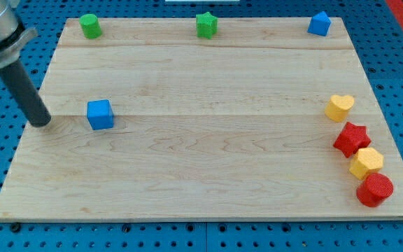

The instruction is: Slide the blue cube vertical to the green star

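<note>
No brand, label or readable writing shows on the blocks, the board or the rod. The blue cube (100, 114) is a plain bright blue block with squared faces, its top a little lighter than the two sides turned toward the view's bottom; it sits flat on the pale wooden surface (208, 161) in the left part of the view, about midway between the view's top and bottom. The end effector is a straight dark rod without jaws, so there is nothing on it to stand apart or together; my tip (40, 122) is at the board's left edge, to the view's left of the cube, with a strip of bare wood wider than the cube between them, not touching. The green star (206, 24) lies near the board's top edge, well apart from the cube, up and to the view's right of it. Along that same top edge a green cylinder (89, 26) stands toward the left corner and a blue block (320, 23) of a pointed, house-like shape toward the right corner. Down the board's right edge runs a close column: a yellow heart (339, 106), a red star (351, 138), a yellow hexagonal block (366, 162) and a red cylinder (375, 189).
</note>
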